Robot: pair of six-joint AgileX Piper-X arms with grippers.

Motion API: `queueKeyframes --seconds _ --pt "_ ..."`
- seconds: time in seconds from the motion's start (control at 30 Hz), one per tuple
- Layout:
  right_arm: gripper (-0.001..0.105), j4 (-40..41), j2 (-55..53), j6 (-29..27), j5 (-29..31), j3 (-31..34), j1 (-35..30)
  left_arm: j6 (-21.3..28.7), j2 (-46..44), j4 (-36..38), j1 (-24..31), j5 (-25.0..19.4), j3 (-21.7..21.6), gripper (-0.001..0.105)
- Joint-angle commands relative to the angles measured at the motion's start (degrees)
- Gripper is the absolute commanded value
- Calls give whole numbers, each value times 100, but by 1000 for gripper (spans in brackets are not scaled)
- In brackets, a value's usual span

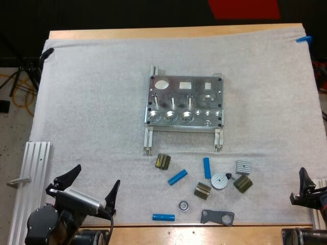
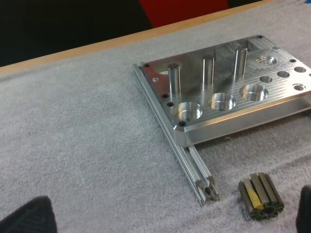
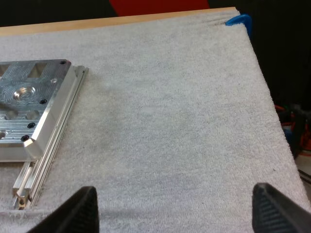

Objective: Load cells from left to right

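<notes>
Loading not started: fixture (image 1: 185, 101) sockets empty, left gripper (image 1: 93, 182) and right gripper (image 3: 180, 213) fingers apart, holding nothing; next, grasp a blue cylinder (image 1: 178, 177) for the leftmost socket (image 2: 189, 111).

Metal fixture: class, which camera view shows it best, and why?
The high view: the metal fixture lies whole, both rails and full top face visible from above. The left wrist view gives its near corner, three round pockets and pins. The right wrist view catches one edge and a rail.
</notes>
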Motion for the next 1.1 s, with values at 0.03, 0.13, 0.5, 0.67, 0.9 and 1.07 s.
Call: queueKeyframes --seconds 0.03,0.13,0.5,0.67,0.9,1.07 --pt "64 -76 -222 28 7 -31 3 -36 -781 0 22 62 -47 97" --pt "64 -76 -222 48 7 -31 3 -36 -781 0 22 126 -47 97" --pt "64 -18 37 204 -685 -393 35 -93 -376 50 -86 311 -467 97" --pt "64 47 640 45 -979 -977 427 123 447 246 -538 348 -1192 97" --pt "64 973 1798 -458 -1286 -2047 1482 617 1681 880 -1440 382 -2350 97" --pt "64 1435 2448 -628 -1620 -2589 2333 956 2280 1395 -2080 422 -2945 97"
